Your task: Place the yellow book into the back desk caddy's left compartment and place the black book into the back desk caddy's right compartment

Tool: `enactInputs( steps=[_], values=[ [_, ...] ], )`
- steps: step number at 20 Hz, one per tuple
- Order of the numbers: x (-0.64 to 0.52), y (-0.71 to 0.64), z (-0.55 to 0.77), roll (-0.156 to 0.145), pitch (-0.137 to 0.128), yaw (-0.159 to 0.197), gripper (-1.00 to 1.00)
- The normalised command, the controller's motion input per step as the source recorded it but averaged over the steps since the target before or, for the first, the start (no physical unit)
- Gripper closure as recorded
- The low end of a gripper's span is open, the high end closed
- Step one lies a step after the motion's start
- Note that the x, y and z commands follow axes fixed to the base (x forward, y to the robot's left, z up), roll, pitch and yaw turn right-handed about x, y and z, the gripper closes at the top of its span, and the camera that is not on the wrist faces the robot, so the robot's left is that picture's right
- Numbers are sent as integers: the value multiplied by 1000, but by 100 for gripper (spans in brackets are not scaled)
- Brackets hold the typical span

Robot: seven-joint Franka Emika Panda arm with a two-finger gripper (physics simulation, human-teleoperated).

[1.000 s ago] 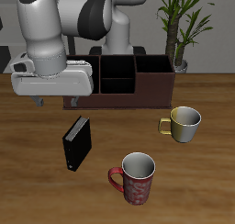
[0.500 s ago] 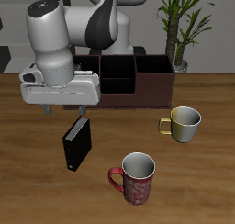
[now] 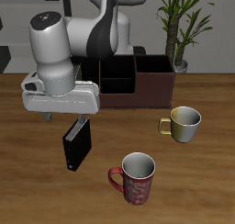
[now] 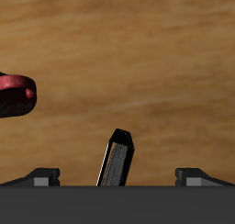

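Two mugs near the table's front: a red patterned mug point(image 3: 131, 179) close to the front edge, a pale yellow-green mug point(image 3: 184, 124) farther back and off to the side. Neither sits between the fingers and the book. The red mug also shows at the wrist view's edge point(image 4: 15, 94).

Black book point(image 3: 76, 142) stands upright on the table point(image 3: 197, 186), in front of the back desk caddy point(image 3: 138, 81), clear of it. The caddy sits at the table's back by the robot base, dark compartments open upward. The yellow book isn't visible in either view.

Gripper point(image 3: 64, 116) hangs over the black book's back end, the hand covering its top corner in the exterior view. Wrist view shows the black book point(image 4: 117, 158) between the two fingers point(image 4: 41, 175), which are spread wide and well clear of it on both sides; nothing gripped.

Table is brown woodgrain. Potted plant point(image 3: 180, 26) behind the caddy's end, dim room beyond.
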Motion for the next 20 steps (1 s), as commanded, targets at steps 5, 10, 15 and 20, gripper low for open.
enactInputs(
  steps=[5,10,15,20],
  values=[
    [-45,9,-137,3,4,-55,-100],
    [-56,58,-233,0,2,-18,-100],
    [-54,114,-225,12,15,-5,-100],
    [-49,57,-92,6,3,-2,-100]
  ],
)
